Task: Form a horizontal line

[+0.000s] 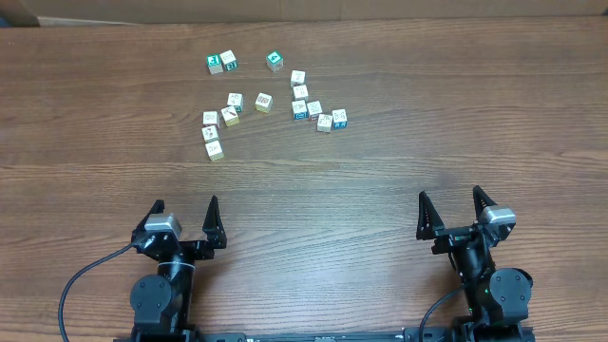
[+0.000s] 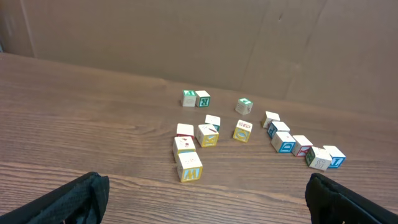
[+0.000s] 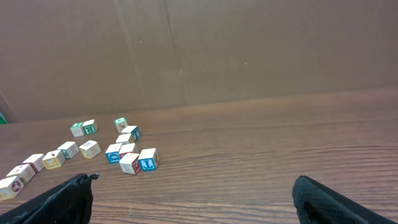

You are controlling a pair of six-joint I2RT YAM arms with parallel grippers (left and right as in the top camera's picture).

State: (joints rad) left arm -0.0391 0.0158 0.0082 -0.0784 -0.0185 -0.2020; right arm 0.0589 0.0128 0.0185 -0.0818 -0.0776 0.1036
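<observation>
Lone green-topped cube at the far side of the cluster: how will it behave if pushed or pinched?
The green-topped cube looks like rigid wood with flat faces, so it likely slides rather than rolls. Being small, it is probably light and easily skewed. It stands apart from the nearest cube, so fingers probably have room.

Even, diffuse light from above falls on the tabletop (image 1: 380, 180), with a pale sheen on the wood grain at the near middle. The cubes (image 1: 263, 102) cast short, soft shadows. The overhead view is sharp throughout. In the wrist views, the dark fingertips (image 2: 74, 199) of the left claw (image 2: 202, 199) and right claw (image 3: 193, 199), at the near lower corners, are blurred.
</observation>
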